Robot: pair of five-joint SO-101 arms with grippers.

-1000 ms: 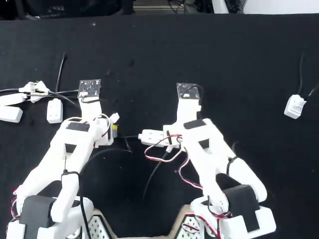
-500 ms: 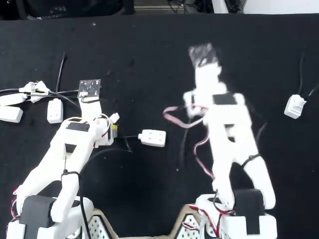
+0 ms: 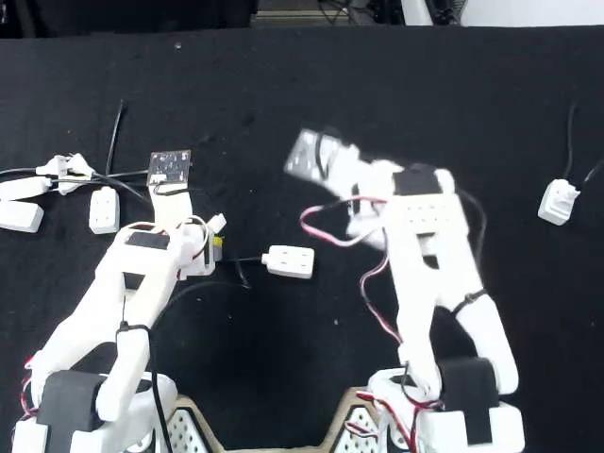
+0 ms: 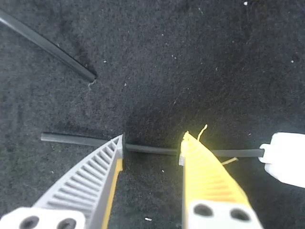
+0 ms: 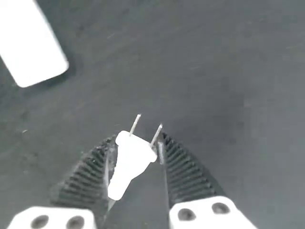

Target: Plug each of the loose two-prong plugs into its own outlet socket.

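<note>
The right gripper (image 5: 137, 139) pinches a plug (image 5: 128, 157), prongs past its tips; held askew, it may miss the socket (image 3: 289, 261). The left gripper (image 4: 153, 140) has jaws spread across a cable (image 4: 147, 150).

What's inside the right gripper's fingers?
A white two-prong plug sits in the right gripper, prongs poking past the fingers. Its back end, and a bit of cord, shows between them.

Left end effector (image 4: 152, 138), fingers apart, sits over a black cable (image 4: 147, 149) running to a white socket (image 4: 286, 160).
</note>
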